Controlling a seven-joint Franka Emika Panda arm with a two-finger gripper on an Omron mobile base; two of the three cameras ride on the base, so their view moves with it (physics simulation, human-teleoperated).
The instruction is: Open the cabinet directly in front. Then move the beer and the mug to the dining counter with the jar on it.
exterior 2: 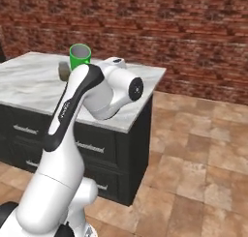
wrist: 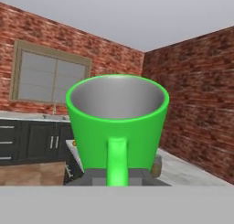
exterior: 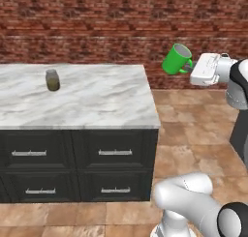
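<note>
My gripper (exterior: 188,67) is shut on the loop handle of the bright green mug (exterior: 176,59), which it holds tilted in the air just past the right end of the dining counter (exterior: 97,98). The small jar (exterior: 52,80) with olive-brown contents stands on the marble top toward its left. From the right base view, the mug (exterior 2: 80,56) shows above the counter (exterior 2: 29,81) behind my arm, with the jar (exterior 2: 63,70) beside it. In the hand view the mug (wrist: 117,122) is close, its handle between my fingertips (wrist: 98,176). The beer and the cabinet are out of view.
The counter's dark drawer base (exterior: 77,166) with silver handles faces the robot's base. A brick wall (exterior: 121,23) runs behind. Tiled floor (exterior: 193,134) lies open to the counter's right. Dark low cabinets (wrist: 32,145) under a window (wrist: 50,77) are far off in the hand view.
</note>
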